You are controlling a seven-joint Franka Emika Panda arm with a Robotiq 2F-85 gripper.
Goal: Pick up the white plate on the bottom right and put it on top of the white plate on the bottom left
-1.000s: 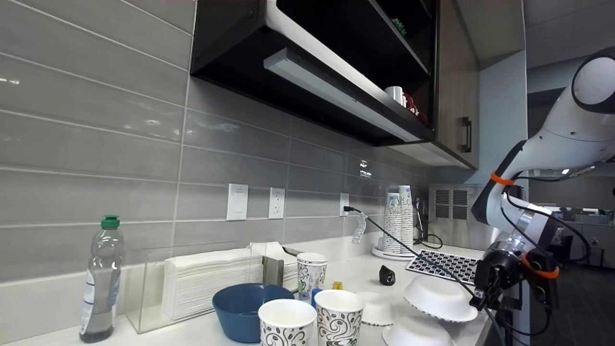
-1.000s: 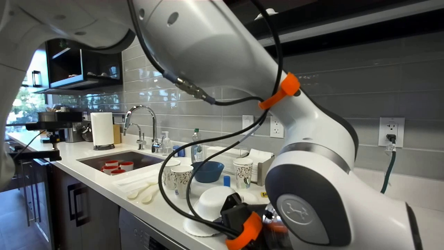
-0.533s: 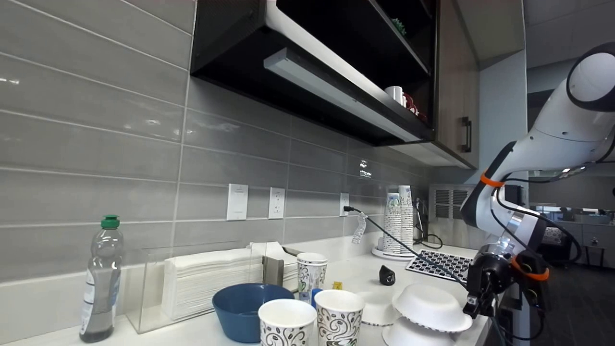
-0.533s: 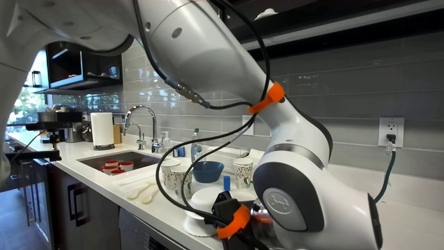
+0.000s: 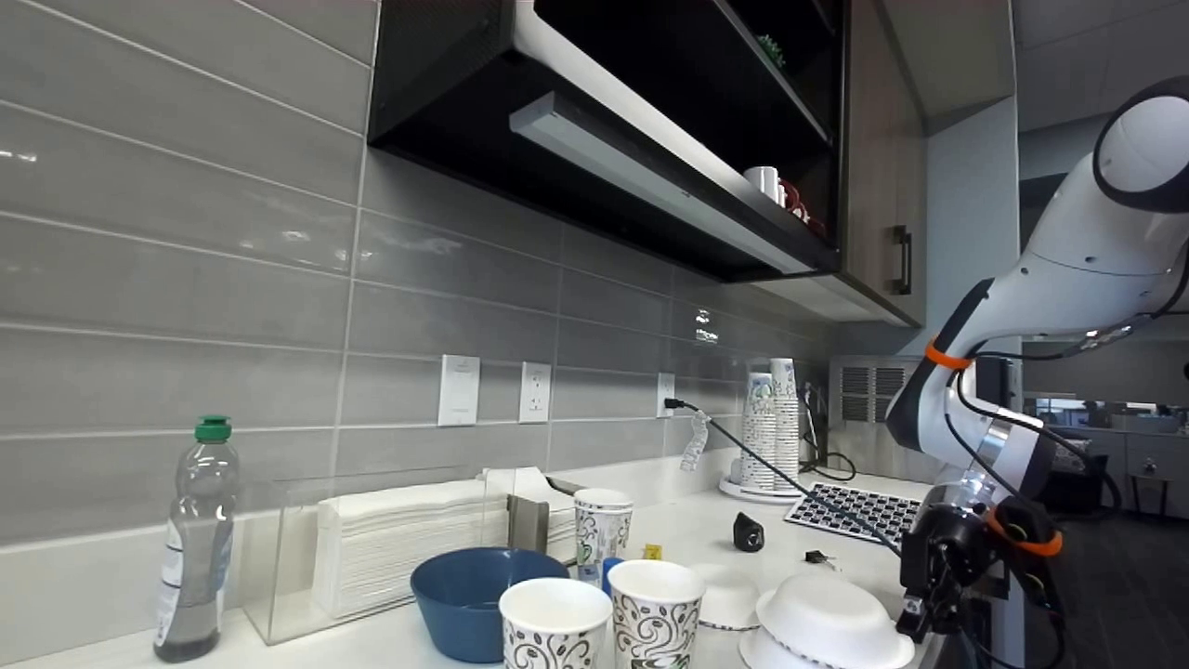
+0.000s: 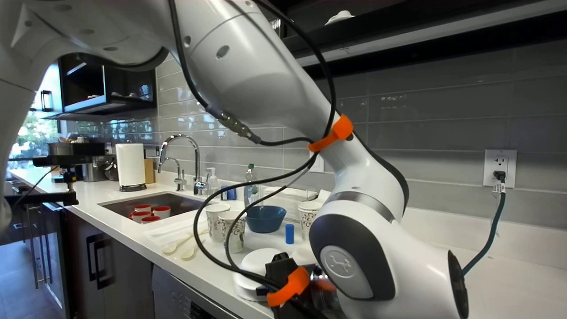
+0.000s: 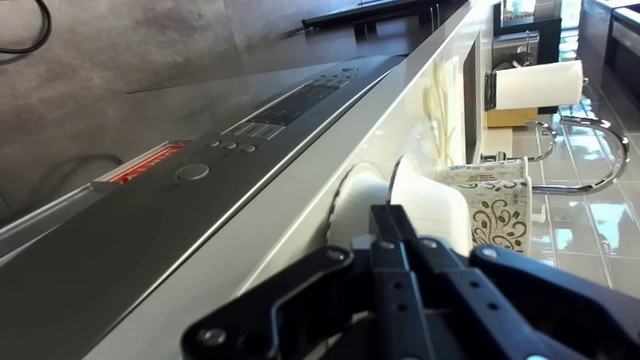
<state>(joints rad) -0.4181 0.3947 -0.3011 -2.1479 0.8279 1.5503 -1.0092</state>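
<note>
The white plate from the bottom right (image 5: pixel 829 613) is upside down, and its rim is pinched in my shut gripper (image 5: pixel 915 615). It sits over the upside-down white plate from the bottom left (image 5: pixel 769 652) and covers most of it. In the wrist view the held plate (image 7: pixel 435 205) and the lower plate (image 7: pixel 357 202) overlap, with a gap between their rims. My fingertips (image 7: pixel 392 225) are closed together on the held rim. In an exterior view the held plate (image 6: pixel 261 259) looks roughly level over the lower one (image 6: pixel 246 285). Whether the held plate rests on it cannot be told.
Another white bowl (image 5: pixel 727 597) stands close behind. Patterned cups (image 5: pixel 655 613), a blue bowl (image 5: pixel 464 599) and a blue cylinder (image 6: pixel 289 234) are nearby. Keys (image 5: pixel 817 557) and a keyboard (image 5: pixel 859 511) lie farther back. The counter's front edge (image 6: pixel 199 279) is close to the plates.
My gripper has carried the held plate over the lower plate and down onto or close above it. The plate has gone from tilted to more level. Keys behind it have come into view.
</note>
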